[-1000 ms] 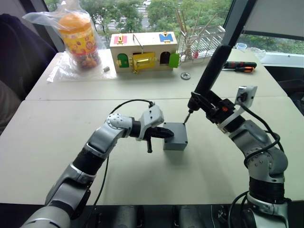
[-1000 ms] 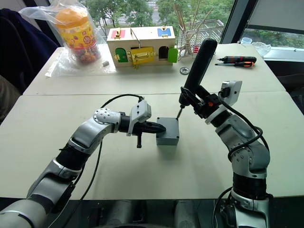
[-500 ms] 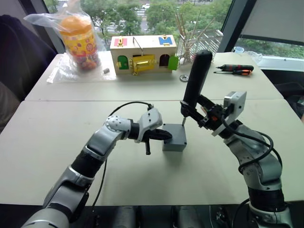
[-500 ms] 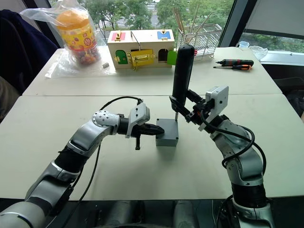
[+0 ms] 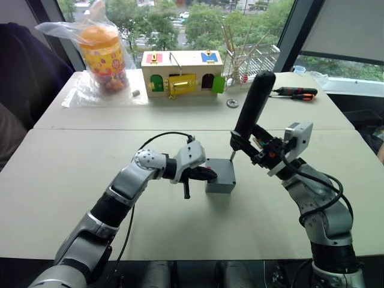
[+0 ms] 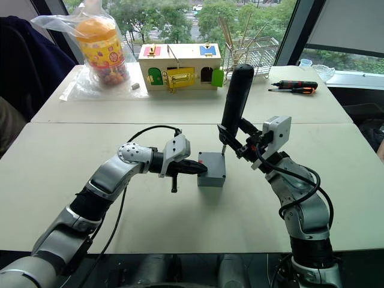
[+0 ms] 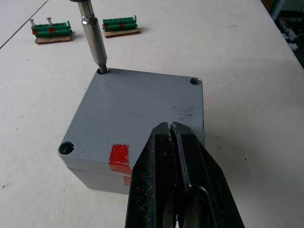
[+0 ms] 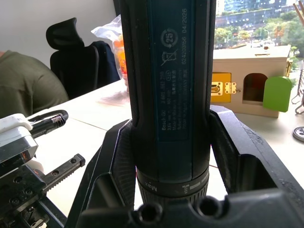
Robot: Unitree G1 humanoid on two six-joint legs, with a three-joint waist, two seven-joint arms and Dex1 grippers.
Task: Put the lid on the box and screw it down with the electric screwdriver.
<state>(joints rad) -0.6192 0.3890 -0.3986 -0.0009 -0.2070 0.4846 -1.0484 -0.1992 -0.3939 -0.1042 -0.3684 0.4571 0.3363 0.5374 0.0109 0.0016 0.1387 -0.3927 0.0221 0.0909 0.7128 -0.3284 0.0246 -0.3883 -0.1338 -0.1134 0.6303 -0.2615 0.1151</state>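
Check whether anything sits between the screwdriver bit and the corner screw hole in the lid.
Nothing visible does. The electric screwdriver, held in the right gripper, has its bit already in a corner hole of the lid on the box.

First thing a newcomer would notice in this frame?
The electric screwdriver, clamped in the right gripper and standing tall mid-table, its bit set in a corner hole of the lid on the box. The left gripper, shut, presses on the lid at the box's left side by the red mark. Behind, on the far table, are a wooden lock box and a bagged orange jar.
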